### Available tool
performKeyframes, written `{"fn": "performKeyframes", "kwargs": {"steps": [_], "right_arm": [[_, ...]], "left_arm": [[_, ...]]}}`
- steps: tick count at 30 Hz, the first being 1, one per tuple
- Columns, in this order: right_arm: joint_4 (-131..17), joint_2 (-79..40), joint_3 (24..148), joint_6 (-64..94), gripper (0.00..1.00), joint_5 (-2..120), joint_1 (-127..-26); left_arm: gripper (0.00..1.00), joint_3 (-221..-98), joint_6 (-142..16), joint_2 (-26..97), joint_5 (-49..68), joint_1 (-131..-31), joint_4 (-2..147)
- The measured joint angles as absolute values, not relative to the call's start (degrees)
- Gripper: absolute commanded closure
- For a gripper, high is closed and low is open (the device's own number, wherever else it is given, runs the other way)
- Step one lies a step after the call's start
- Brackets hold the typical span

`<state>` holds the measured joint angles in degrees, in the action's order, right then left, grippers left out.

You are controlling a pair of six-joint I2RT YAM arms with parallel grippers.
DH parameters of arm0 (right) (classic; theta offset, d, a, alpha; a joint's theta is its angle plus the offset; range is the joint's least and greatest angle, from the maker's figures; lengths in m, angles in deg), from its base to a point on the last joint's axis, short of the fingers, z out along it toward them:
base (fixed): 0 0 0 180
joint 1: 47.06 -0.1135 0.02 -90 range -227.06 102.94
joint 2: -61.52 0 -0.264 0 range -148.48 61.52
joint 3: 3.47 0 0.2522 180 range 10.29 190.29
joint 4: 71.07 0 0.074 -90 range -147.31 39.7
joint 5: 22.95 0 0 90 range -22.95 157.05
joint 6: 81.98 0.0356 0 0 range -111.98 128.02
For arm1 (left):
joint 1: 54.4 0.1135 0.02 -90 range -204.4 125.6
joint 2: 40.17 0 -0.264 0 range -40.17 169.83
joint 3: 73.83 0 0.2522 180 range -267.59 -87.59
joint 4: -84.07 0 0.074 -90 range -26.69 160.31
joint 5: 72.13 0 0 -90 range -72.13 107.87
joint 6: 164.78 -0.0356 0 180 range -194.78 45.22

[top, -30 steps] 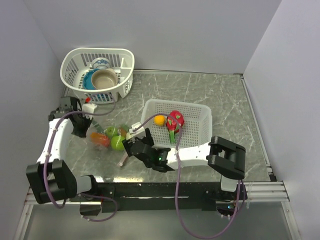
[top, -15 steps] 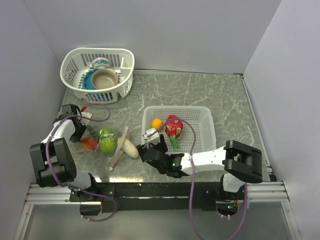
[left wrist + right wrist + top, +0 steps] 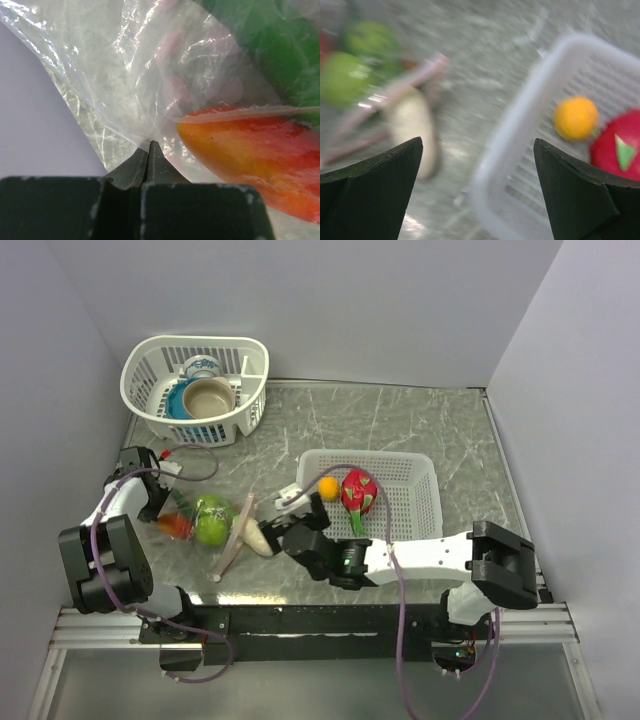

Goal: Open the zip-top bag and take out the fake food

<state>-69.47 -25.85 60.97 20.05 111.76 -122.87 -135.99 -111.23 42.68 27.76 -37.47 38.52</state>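
Note:
The clear zip-top bag [image 3: 205, 525] lies on the table at the left, its pale pink zipper strip [image 3: 236, 534] on its right side. A green round fruit [image 3: 212, 520] and a red-orange one [image 3: 175, 527] are inside it. A white oblong [image 3: 260, 537] lies on the table just right of the strip. My left gripper [image 3: 160, 502] is shut on the bag's far corner [image 3: 149, 142]. My right gripper [image 3: 290, 512] is open and empty [image 3: 477, 142], above the gap between the white oblong [image 3: 412, 130] and the rectangular basket. An orange [image 3: 326, 487] and a dragon fruit [image 3: 357, 490] lie in that basket.
The white rectangular mesh basket [image 3: 400, 510] stands right of centre, its rim [image 3: 520, 135] close under my right gripper. A rounded white basket [image 3: 150, 365] with bowls and a cup stands at the back left. Walls close in on the left, back and right.
The bag has dropped flat on the table and the white oblong now lies beside its zipper. My right gripper has let go and shifted right; the rectangular basket has slid right.

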Motion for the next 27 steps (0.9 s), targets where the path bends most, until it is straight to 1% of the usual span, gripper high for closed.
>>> {"fn": "performKeyframes", "kwargs": {"steps": [3, 7, 14, 23, 27], "right_arm": [[-70.36, -28.71, 67.53, 17.27, 0.00, 109.59, -125.99], [-71.57, -35.12, 72.45, 16.66, 0.00, 106.18, -127.48], [-70.78, -45.02, 72.62, 17.14, 0.00, 101.48, -125.45], [-76.20, -47.99, 72.73, 18.24, 0.00, 92.83, -119.46], [-76.64, -52.19, 74.39, 18.61, 0.01, 90.20, -117.51]], "left_arm": [[0.99, -135.99, -111.64, 42.68, 27.83, -36.40, 38.61], [0.99, -135.99, -111.73, 42.68, 27.80, -35.66, 38.63], [0.99, -135.99, -112.56, 42.48, 27.76, -35.50, 38.93], [0.99, -135.99, -112.62, 42.48, 25.51, -35.31, 39.83], [0.99, -135.99, -112.49, 42.59, 25.25, -35.31, 40.09]]}}
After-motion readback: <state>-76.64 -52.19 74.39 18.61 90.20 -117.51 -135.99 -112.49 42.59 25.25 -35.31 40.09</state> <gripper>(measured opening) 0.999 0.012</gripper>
